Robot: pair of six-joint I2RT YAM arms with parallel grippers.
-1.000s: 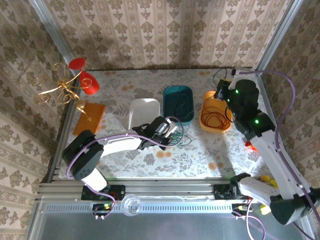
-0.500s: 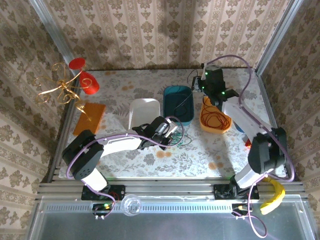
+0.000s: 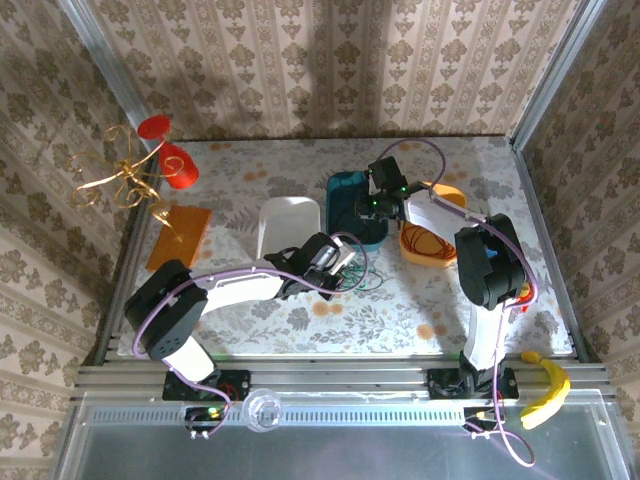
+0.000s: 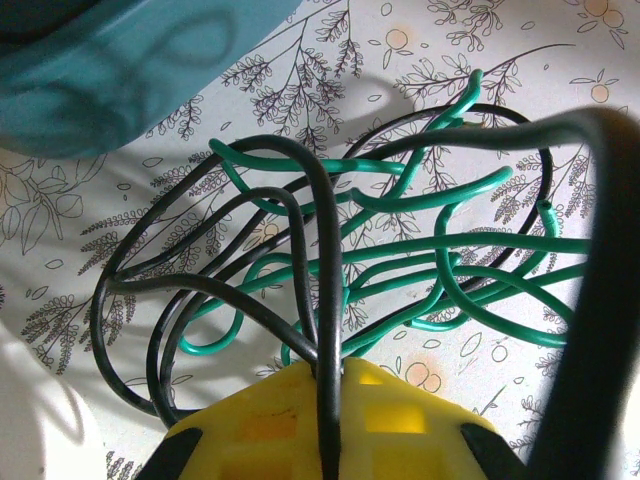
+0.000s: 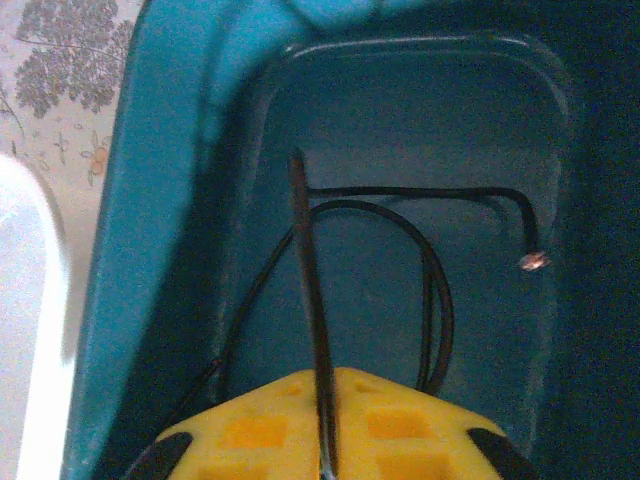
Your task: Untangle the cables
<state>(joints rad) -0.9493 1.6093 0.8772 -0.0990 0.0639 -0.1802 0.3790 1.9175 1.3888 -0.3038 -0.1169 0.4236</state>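
Observation:
A tangle of green cable (image 4: pixel 470 250) and black cable (image 4: pixel 200 290) lies on the floral table, small in the top view as a green-and-black tangle (image 3: pixel 362 278). My left gripper (image 4: pixel 328 378) (image 3: pixel 338 262) sits at its near edge, yellow fingers shut on a strand of the black cable. My right gripper (image 5: pixel 325 390) (image 3: pixel 376 203) hangs over the teal bin (image 5: pixel 160 200) (image 3: pixel 345 190), shut on a thin dark cable (image 5: pixel 432 290) whose loop lies inside the bin. A red-orange cable (image 3: pixel 428 240) is coiled in the orange bin (image 3: pixel 444 258).
A white bin (image 3: pixel 288 222) stands left of the teal one. At the back left are a gold wire stand with red discs (image 3: pixel 135 170) and an orange-brown board (image 3: pixel 180 235). A banana (image 3: pixel 548 385) lies off the table's near right corner.
The right arm has swung from the back right corner leftward, past the orange bin, to above the teal bin. The left arm and the tangle have not moved.

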